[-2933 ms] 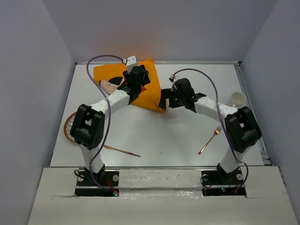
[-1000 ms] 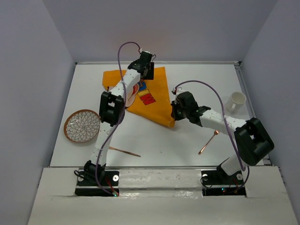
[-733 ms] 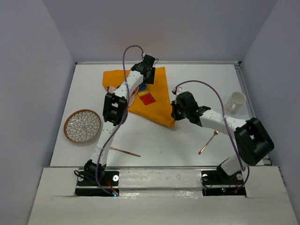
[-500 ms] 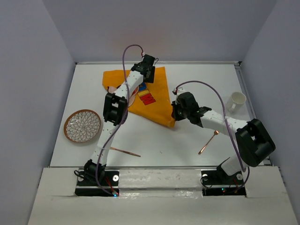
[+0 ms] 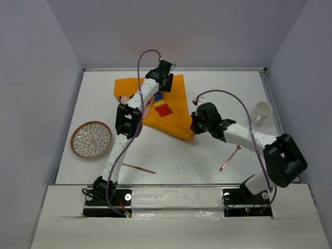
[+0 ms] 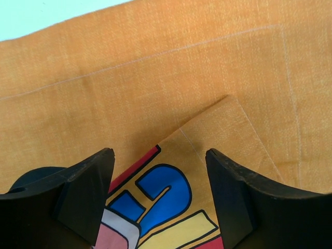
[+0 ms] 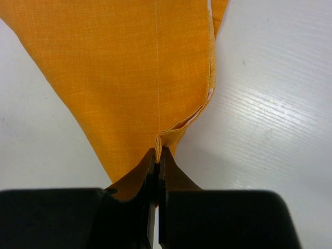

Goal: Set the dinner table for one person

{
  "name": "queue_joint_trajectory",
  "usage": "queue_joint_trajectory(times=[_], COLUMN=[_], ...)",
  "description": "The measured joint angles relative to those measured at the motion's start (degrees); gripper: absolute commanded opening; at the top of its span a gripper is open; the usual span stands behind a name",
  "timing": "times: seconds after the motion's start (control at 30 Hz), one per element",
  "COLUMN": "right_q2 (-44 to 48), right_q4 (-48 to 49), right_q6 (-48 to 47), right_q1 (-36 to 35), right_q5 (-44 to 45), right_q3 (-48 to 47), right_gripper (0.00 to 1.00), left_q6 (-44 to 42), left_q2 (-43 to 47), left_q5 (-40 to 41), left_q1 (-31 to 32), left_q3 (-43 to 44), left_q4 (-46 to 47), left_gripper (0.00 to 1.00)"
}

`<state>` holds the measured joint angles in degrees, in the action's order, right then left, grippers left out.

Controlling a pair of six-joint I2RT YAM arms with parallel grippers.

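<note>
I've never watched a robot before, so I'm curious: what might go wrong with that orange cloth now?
The right hand pinches only a thin doubled corner of the orange mat; a tug could slip it free. The left hand hangs open over a folded-over corner, so a poor grab may leave the fold in place. The right arm passes close to the fork and might nudge it.
</note>
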<state>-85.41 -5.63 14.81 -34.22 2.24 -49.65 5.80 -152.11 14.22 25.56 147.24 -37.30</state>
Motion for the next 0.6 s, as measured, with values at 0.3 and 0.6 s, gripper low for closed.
queue_joint_trajectory(times=[0.3, 0.6], right_q2=[0.46, 2.56], right_q4=[-0.09, -0.17], right_q6=[0.44, 0.61], right_q1=[0.00, 0.00], right_q5=[0.48, 1.14], right_q3=[0.00, 0.76], right_gripper=[0.00, 0.00], left_q6=[-1.01, -1.36], left_q2=[-1.07, -1.11], left_q5=[-4.17, -5.55], left_q1=[-0.57, -0.55], left_q3=[-0.15, -0.26], left_q4=[-1.84, -2.86], left_gripper=[0.68, 0.00])
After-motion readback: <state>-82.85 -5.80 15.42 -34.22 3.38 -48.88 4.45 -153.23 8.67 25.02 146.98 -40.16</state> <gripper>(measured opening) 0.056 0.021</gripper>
